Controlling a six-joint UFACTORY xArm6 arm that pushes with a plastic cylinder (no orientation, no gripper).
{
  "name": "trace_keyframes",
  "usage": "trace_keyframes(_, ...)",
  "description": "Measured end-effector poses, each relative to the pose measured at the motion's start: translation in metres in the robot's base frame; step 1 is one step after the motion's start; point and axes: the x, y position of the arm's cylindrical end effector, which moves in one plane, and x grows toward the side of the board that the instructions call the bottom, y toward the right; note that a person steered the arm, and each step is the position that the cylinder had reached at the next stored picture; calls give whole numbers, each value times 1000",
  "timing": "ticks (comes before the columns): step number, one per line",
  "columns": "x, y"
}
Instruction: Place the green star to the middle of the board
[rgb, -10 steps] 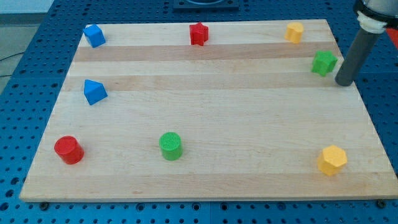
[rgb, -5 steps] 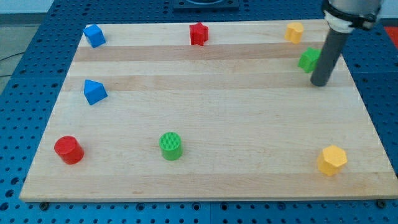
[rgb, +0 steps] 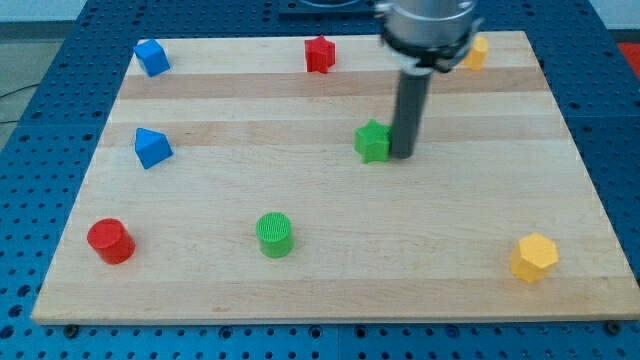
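Observation:
The green star (rgb: 372, 141) lies near the middle of the wooden board (rgb: 330, 290), a little right of centre. My tip (rgb: 402, 154) stands on the board right against the star's right side, touching it. The dark rod rises from there to the view's top and hides part of the board behind it.
A blue block (rgb: 151, 57) at top left, a red star (rgb: 319, 54) at top centre, a yellow block (rgb: 476, 50) at top right partly behind the arm. A blue block (rgb: 151, 148) at left, a red cylinder (rgb: 109, 241), a green cylinder (rgb: 274, 235), a yellow hexagon (rgb: 533, 257).
My tip has swept from the board's right edge to the left, pushing the green star from the upper right to near the board's middle. The other blocks have not moved.

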Motion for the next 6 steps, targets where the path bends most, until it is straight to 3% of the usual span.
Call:
trace_keyframes(1, 14, -118)
trace_keyframes(3, -4, -70)
trace_keyframes(6, -4, -75)
